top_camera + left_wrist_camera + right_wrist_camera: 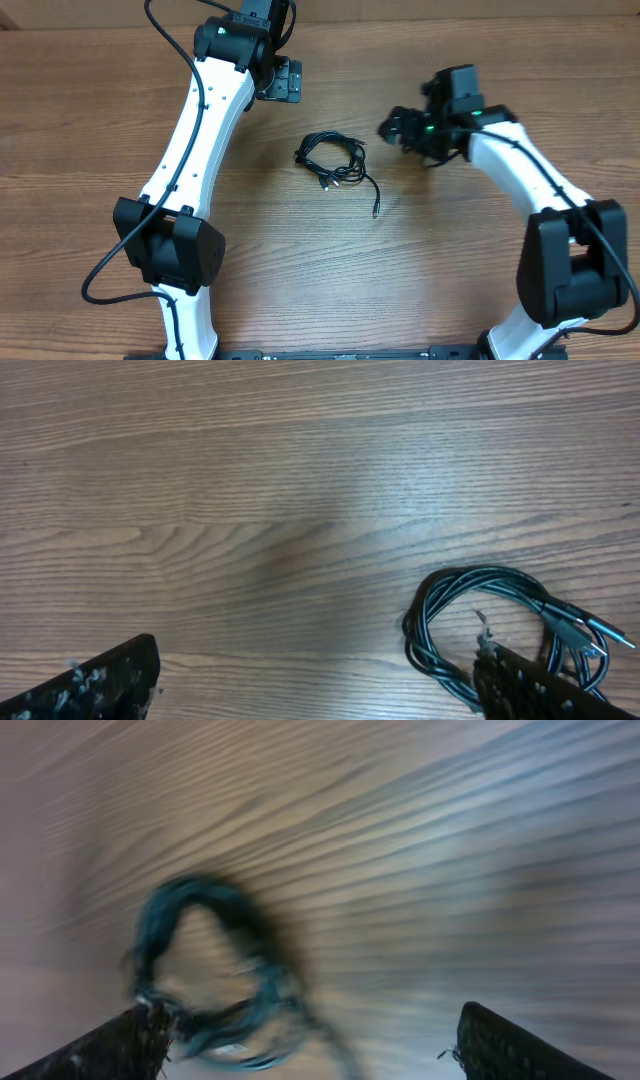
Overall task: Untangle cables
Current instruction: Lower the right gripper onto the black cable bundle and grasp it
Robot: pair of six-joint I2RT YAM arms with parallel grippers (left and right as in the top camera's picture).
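A tangled bundle of thin black cables (333, 162) lies coiled on the wooden table near the middle, with one loose end trailing to the lower right. My left gripper (283, 80) hovers up and left of the bundle, open and empty; in the left wrist view the coil (480, 622) lies by the right finger (540, 688). My right gripper (392, 126) is to the right of the bundle, open and empty. The right wrist view is motion-blurred and shows the coil (205, 970) by its left finger.
The wooden table (90, 110) stretches all round the bundle. The two white arms reach in from the front left and front right.
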